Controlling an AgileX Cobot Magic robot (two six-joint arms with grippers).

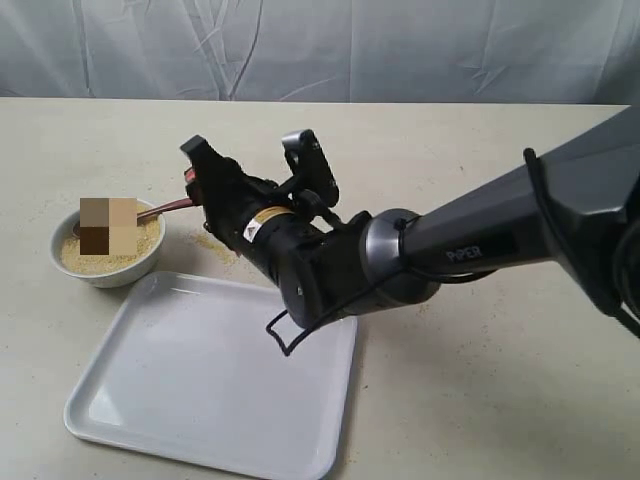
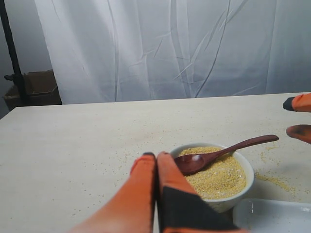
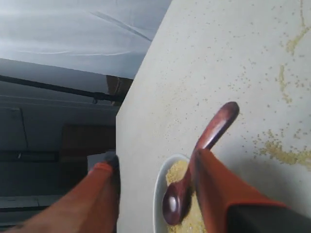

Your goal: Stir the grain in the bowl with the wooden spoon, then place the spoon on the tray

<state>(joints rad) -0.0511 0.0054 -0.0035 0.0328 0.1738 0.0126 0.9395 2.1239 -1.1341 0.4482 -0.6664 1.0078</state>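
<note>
The small white bowl (image 1: 108,262) stands at the table's left, filled with yellow-tan grain (image 2: 221,174). The dark wooden spoon (image 2: 221,155) rests with its scoop on the grain and its handle sticking out over the rim toward my right gripper (image 1: 196,186). That gripper is open, with the handle (image 3: 216,125) lying clear of both fingers. My left gripper (image 2: 156,158) is shut and empty, well short of the bowl's rim (image 2: 181,148). The large white tray (image 1: 215,375) lies in front of the bowl.
Spilled grain (image 1: 215,246) is scattered on the table between the bowl and my right arm (image 1: 480,240), which reaches across over the tray's far corner. A white curtain hangs behind the table.
</note>
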